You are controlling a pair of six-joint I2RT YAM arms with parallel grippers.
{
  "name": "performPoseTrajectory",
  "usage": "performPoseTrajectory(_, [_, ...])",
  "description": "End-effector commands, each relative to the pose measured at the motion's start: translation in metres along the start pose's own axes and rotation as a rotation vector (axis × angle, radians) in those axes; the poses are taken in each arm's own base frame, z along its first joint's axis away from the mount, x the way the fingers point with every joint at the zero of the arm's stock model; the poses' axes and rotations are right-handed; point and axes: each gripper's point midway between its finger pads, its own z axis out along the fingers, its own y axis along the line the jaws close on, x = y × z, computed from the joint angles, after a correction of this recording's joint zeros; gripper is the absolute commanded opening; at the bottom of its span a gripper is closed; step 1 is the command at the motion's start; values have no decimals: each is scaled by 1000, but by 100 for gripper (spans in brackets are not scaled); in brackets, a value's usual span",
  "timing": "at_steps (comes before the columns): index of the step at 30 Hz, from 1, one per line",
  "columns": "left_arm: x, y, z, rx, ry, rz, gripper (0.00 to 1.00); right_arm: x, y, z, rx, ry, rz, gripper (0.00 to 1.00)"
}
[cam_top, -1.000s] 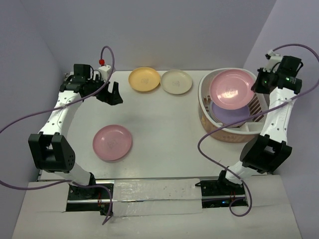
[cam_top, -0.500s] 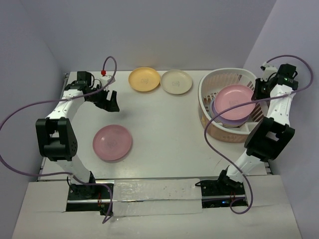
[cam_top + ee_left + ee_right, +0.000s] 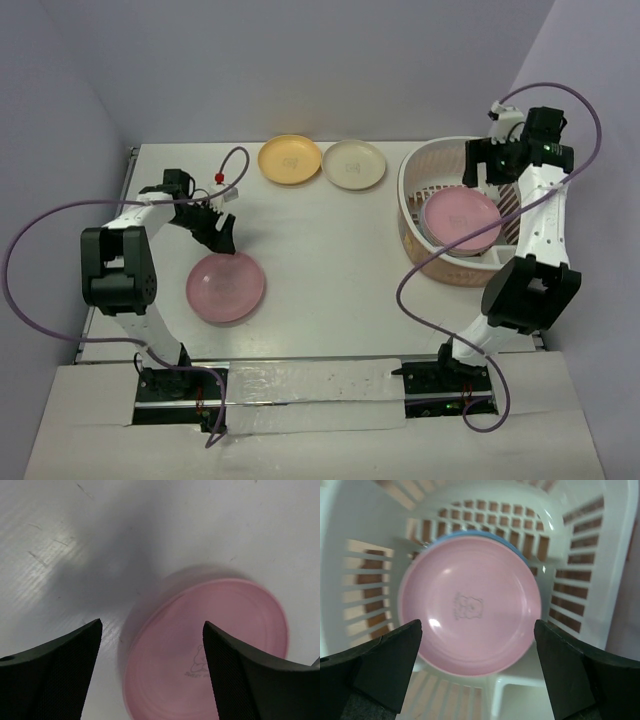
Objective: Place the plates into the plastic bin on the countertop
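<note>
Pink plate (image 3: 226,286) near-left lies flat; left gripper (image 3: 151,625), jaws apart, may just skid it w/o catching rim. Right gripper (image 3: 477,625) spread too, empty.

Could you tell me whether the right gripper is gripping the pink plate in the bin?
No, the right gripper is open wide, and the pink plate lies in the plastic bin below it, untouched.

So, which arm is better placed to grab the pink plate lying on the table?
Left: its open pincer hangs just over the round pink plastic plate; the right pincer is far off, above the white slotted plastic bin.
</note>
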Motion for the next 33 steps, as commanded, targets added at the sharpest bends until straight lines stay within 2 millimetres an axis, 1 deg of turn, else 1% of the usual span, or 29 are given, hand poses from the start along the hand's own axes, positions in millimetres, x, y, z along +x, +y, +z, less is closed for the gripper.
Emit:
performPoseTrajectory(1, [6, 12, 13, 10, 8, 105, 85, -45, 48, -48, -45, -143, -75, 100])
performPoseTrajectory(3, [13, 13, 20, 32, 30, 109, 81, -52, 66, -55, -75, -161, -95, 100])
performPoseTrajectory(8, [28, 13, 32, 72, 59, 135, 61, -59, 100, -62, -165, -169, -94, 100])
performPoseTrajectory(9, [29, 13, 33, 75, 63, 139, 55, -60, 106, -63, -185, -173, -98, 100])
performPoseTrajectory(12, [31, 12, 34, 81, 66, 143, 32, -63, 129, -64, -240, -177, -103, 100])
performPoseTrajectory(15, [27, 13, 32, 69, 54, 135, 20, -62, 153, -62, -294, -167, -97, 100])
performPoseTrajectory(16, [25, 13, 30, 67, 50, 133, 12, -61, 168, -60, -324, -166, -110, 100])
performPoseTrajectory(17, [21, 11, 27, 61, 40, 119, 8, -61, 174, -58, -337, -164, -105, 100])
performPoseTrajectory(18, [13, 12, 23, 52, 26, 113, 1, -62, 190, -58, -366, -168, -102, 100])
performPoseTrajectory(19, [4, 9, 18, 51, 4, 77, 0, -58, 208, -54, -402, -151, -110, 100])
performPoseTrajectory(20, [-8, 9, 10, 37, -25, 55, 0, -56, 222, -52, -428, -141, -106, 100])
performPoseTrajectory(21, [-16, 8, 6, 32, -43, 50, 0, -55, 230, -52, -442, -140, -110, 100])
performPoseTrajectory(22, [-27, 4, -1, 38, -72, 34, 0, -55, 240, -51, -451, -141, -119, 100])
performPoseTrajectory(23, [-44, -4, -14, 45, -114, 9, 0, -56, 251, -49, -460, -141, -125, 100])
performPoseTrajectory(24, [-53, -10, -21, 54, -143, -1, 0, -55, 261, -49, -477, -135, -139, 100])
performPoseTrajectory(25, [-68, -22, -31, 53, -181, -22, 0, -54, 276, -50, -493, -130, -162, 100])
performPoseTrajectory(28, [-100, -51, -48, 25, -246, -10, 0, -56, 306, -49, -517, -116, -212, 100])
performPoseTrajectory(29, [-103, -51, -48, 24, -255, -28, 0, -60, 305, -52, -511, -128, -213, 100])
performPoseTrajectory(30, [-115, -67, -53, 20, -278, -16, 0, -58, 319, -46, -526, -109, -235, 100])
performPoseTrajectory(31, [-127, -83, -58, 32, -302, 12, 0, -55, 333, -47, -545, -101, -257, 100])
performPoseTrajectory(32, [-134, -92, -61, 39, -317, 20, 0, -57, 339, -49, -552, -102, -270, 100])
performPoseTrajectory(33, [-140, -106, -62, 55, -325, 17, 0, -54, 345, -43, -551, -86, -284, 100])
